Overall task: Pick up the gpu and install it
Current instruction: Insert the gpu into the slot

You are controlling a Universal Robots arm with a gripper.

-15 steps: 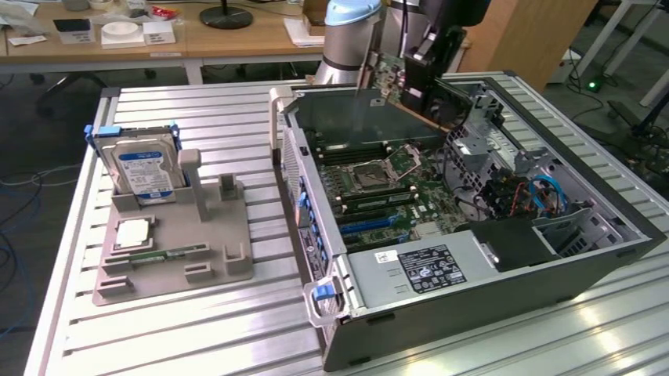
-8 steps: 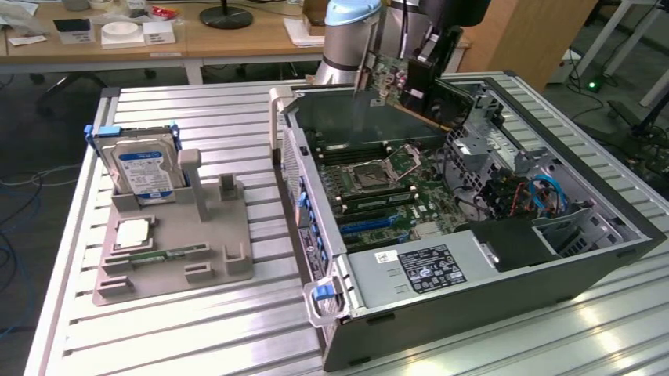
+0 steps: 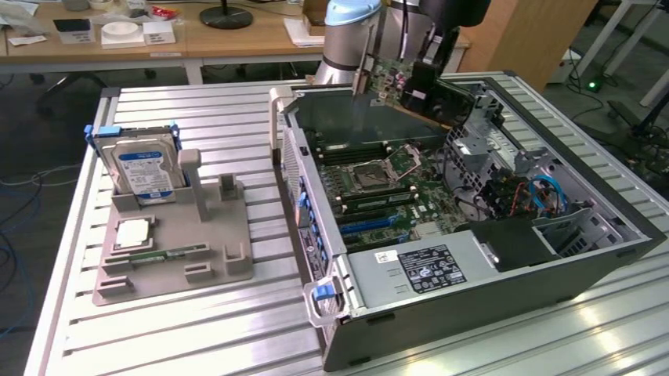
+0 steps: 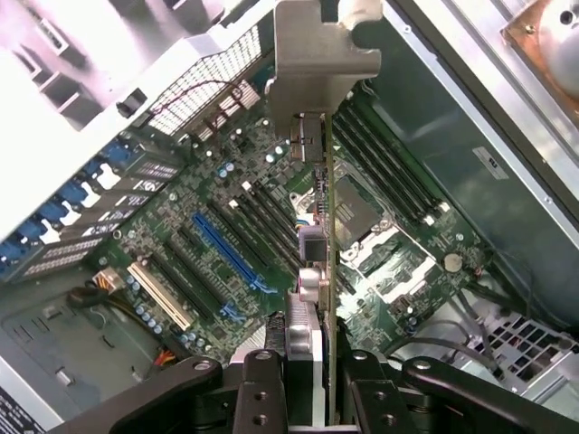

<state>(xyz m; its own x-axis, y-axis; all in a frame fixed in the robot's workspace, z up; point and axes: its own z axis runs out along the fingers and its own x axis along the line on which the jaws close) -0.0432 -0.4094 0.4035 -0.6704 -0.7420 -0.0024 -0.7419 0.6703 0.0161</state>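
Clamping gpu [image 4: 314, 249] in tool [image 4: 312, 384], held edge-on above motherboard [image 4: 208, 244]

Open room lies between the gpu [image 4: 315, 63] and the motherboard [image 4: 199, 226]; case [image 3: 522, 286] walls and power supply [image 3: 418, 270] flank it.

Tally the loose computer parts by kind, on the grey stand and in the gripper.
hard drive: 1
processor chip: 1
memory stick: 1
gpu, held in the gripper: 1
Total: 4
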